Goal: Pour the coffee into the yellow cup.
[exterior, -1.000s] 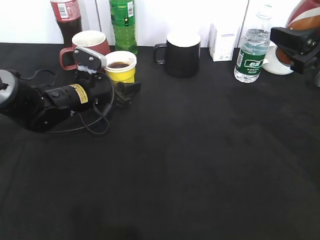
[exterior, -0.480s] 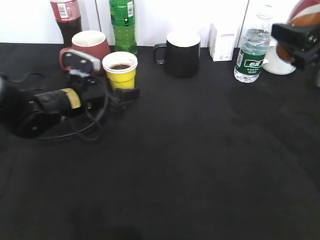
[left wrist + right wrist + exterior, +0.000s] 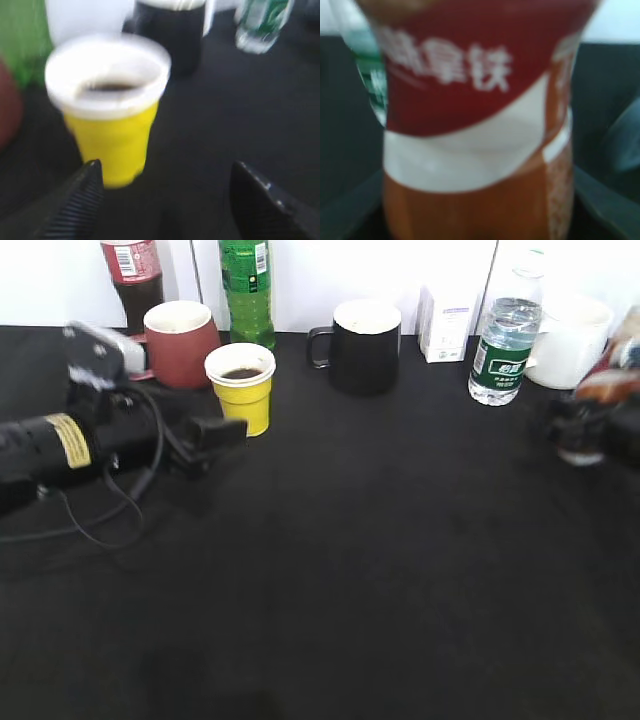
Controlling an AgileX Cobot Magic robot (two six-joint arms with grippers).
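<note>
While the yellow cup stood at upper left holding coffee, the left gripper gaped wide just before it, touching nothing; the right gripper, blurred, seemingly clasped the coffee bottle at far right

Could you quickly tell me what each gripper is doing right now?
Left gripper: open, empty, facing the yellow cup.
Right gripper: holding the coffee bottle.

L claw open, low over table; R claw clamped, blurred.
</note>
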